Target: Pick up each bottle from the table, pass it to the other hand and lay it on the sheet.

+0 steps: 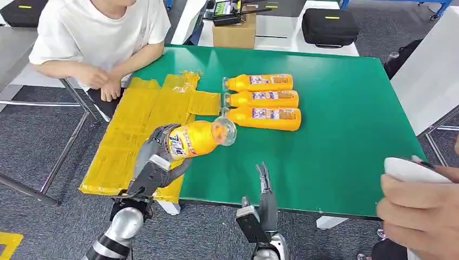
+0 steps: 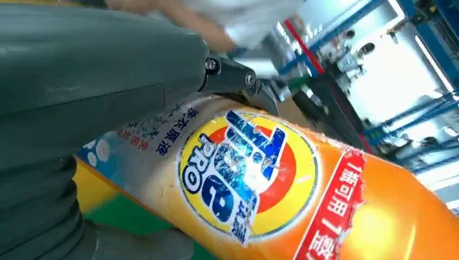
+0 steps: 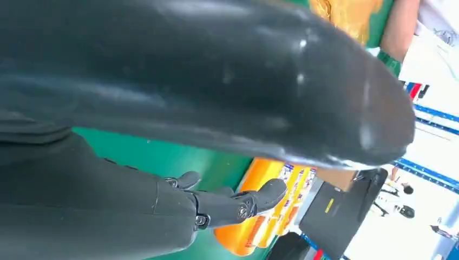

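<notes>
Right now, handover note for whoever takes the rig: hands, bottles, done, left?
Left hand: grips the orange detergent bottle by its body, raised over the edge of the yellow sheet, cap pointing toward the right.
Right hand: holds nothing, fingers apart, at the near edge of the green table.
Three bottles lie side by side on the table, beyond the held one.
Done: no bottle lies on the sheet.
Left: lay this one down, then the three.

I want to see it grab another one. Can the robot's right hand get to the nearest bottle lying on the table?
Probably yes: the right hand is empty, and bare green table lies between it and that bottle.
</notes>
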### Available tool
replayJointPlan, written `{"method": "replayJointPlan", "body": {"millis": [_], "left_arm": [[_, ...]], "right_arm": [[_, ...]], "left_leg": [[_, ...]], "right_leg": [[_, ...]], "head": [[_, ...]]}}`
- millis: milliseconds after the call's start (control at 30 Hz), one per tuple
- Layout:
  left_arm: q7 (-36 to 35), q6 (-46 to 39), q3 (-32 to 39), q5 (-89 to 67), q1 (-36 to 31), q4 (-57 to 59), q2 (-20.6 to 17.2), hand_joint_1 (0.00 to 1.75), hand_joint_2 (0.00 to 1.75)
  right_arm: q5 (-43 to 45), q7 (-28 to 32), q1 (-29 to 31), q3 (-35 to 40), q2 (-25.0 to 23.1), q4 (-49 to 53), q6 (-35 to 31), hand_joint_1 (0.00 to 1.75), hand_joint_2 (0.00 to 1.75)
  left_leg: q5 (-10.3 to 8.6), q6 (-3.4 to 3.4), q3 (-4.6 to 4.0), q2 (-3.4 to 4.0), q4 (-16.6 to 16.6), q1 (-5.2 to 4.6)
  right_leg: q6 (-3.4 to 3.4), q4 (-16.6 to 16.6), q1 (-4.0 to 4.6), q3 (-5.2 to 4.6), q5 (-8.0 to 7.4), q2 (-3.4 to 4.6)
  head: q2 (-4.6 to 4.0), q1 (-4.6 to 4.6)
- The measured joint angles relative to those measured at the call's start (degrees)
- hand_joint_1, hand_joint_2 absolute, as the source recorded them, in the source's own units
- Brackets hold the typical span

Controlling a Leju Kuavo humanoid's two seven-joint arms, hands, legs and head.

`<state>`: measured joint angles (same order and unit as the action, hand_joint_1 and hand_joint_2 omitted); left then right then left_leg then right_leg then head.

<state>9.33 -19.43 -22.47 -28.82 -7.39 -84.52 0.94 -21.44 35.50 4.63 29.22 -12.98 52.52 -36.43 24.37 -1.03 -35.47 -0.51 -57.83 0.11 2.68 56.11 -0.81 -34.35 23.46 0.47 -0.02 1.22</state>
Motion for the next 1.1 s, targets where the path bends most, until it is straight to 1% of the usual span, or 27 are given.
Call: {"method": "replayJointPlan", "body": {"millis": [67, 133, 233, 400, 533, 667, 767, 800, 833, 867, 933, 1000, 1067, 1100], "left_arm": [[-2.32, -0.04, -0.02, -6.29, -1.21, 1.88, -0.11, 1.75, 1.75], [-4.51, 1.46, 0.02, -12.76, -3.87, 6.01, -0.15, 1.75, 1.75], [-7.56, 2.25, 0.44, -19.53, -8.18, 13.51, -0.15, 1.75, 1.75], [-10.84, 2.34, 2.8, -27.07, -15.37, 27.17, -0.15, 1.75, 1.75], [-12.89, 2.58, 4.5, -29.51, -19.5, 36.6, -0.17, 1.75, 1.75], [-13.09, 2.56, 5.07, -30.04, -21.63, 41.29, -0.17, 1.75, 1.75], [-14.59, 3.45, 5.88, -30.41, -23.05, 44.97, 0.13, 1.75, 1.75], [-15.1, 3.96, 6.43, -30.12, -23.9, 46.21, 0.35, 1.55, 1.75], [-15.56, 4.22, 6.95, -29.95, -24.71, 47.53, 0.55, 1.43, 1.75], [-15.95, 4.57, 7.39, -29.97, -25.5, 48.72, 0.66, 0.0, 1.75], [-15.66, 6.06, 8.53, -28.68, -27.12, 51.41, 1.12, 0.0, 1.75], [-13.43, 8.8, 10.47, -25.11, -28.47, 53.35, 1.71, 0.0, 1.75], [-10.33, 13.43, 13.14, -20.21, -29.44, 54.86, 2.14, 0.0, 1.75], [-7.9, 17.18, 14.83, -15.96, -29.96, 55.09, 2.42, 0.0, 1.75]], "right_arm": [[-0.24, 0.15, -0.12, -0.04, 0.0, 0.61, 1.69, 0.0, 0.0], [-0.48, 0.37, -0.31, 0.02, -0.02, 1.66, 4.19, 0.0, 0.0], [-0.65, 0.41, -0.58, 0.48, -0.11, 3.24, 6.73, 0.0, 0.0], [2.23, 0.13, -2.3, 1.97, 0.09, 7.15, 10.73, 0.0, 0.0], [3.1, -0.59, -3.55, 3.34, 0.85, 10.03, 12.69, 0.0, 0.0], [3.15, -0.68, -4.08, 4.04, 1.4, 11.43, 13.05, 0.0, 0.0], [3.3, -0.96, -4.24, 4.44, 1.75, 12.0, 13.68, 0.0, 0.0], [3.35, -1.2, -4.32, 4.53, 1.9, 12.09, 13.88, 0.0, 0.0], [3.39, -1.33, -4.32, 4.59, 2.01, 12.09, 14.18, 0.0, 0.0], [3.41, -1.4, -4.32, 4.7, 2.14, 12.11, 14.25, 0.0, 0.0], [3.48, -1.42, -4.32, 4.87, 2.32, 12.26, 14.51, 0.0, 0.0], [3.76, -1.44, -4.33, 4.96, 2.43, 12.37, 14.86, 0.0, 0.0], [4.15, -1.44, -4.31, 4.96, 2.43, 12.39, 14.99, 0.0, 0.0], [4.31, -1.44, -4.31, 4.96, 2.45, 12.37, 15.12, 0.0, 0.0]], "left_leg": [[-0.02, 0.0, 0.0, -0.01, 0.0, 0.0], [-0.04, -0.01, 0.0, -0.06, 0.0, 0.0], [-0.05, -0.02, 0.01, -0.01, 0.0, -0.01], [-0.06, -0.02, 0.01, 0.02, 0.0, 0.0], [-0.05, -0.02, 0.0, 0.03, 0.0, 0.0], [-0.05, -0.02, -0.02, 0.0, 0.0, 0.0], [-0.05, -0.02, -0.02, 0.0, 0.0, -0.01], [-0.05, -0.02, -0.02, -0.04, 0.0, -0.01], [-0.05, -0.02, -0.01, -0.06, 0.0, -0.01], [-0.05, -0.02, 0.0, -0.06, 0.0, -0.01], [-0.05, -0.02, 0.05, -0.03, 0.0, -0.01], [-0.05, -0.02, 0.12, -0.03, 0.0, -0.01], [-0.06, -0.01, 0.22, -0.07, 0.0, -0.01], [-0.06, -0.01, 0.27, -0.13, 0.0, 0.0]], "right_leg": [[0.0, 0.0, -0.01, 0.02, 0.0, -0.01], [0.0, 0.0, -0.01, 0.04, -0.01, -0.03], [0.01, 0.02, -0.01, 0.03, -0.04, -0.02], [0.01, 0.03, 0.0, 0.03, -0.04, -0.02], [0.0, 0.03, 0.0, 0.02, -0.03, -0.01], [0.0, 0.02, -0.01, 0.01, -0.02, -0.02], [0.0, 0.01, -0.01, 0.02, -0.02, -0.02], [0.0, 0.01, -0.02, 0.05, -0.02, -0.03], [0.0, 0.01, -0.02, 0.07, -0.02, -0.05], [0.0, 0.01, -0.01, 0.09, -0.02, -0.05], [0.0, 0.01, -0.01, 0.11, -0.02, -0.04], [0.0, 0.02, -0.01, 0.2, -0.02, -0.05], [0.0, 0.02, -0.01, 0.29, -0.02, -0.07], [-0.01, 0.01, 0.0, 0.4, 0.02, -0.19]], "head": [[0.02, 0.02], [0.02, 0.02], [0.02, 0.04], [0.02, 0.0], [0.02, 0.04], [0.02, 0.0], [0.02, 0.0], [0.0, -0.02], [0.0, 0.02], [0.02, 0.0], [0.02, 0.02], [0.02, 0.02], [0.02, 0.04], [0.02, 0.0]]}}
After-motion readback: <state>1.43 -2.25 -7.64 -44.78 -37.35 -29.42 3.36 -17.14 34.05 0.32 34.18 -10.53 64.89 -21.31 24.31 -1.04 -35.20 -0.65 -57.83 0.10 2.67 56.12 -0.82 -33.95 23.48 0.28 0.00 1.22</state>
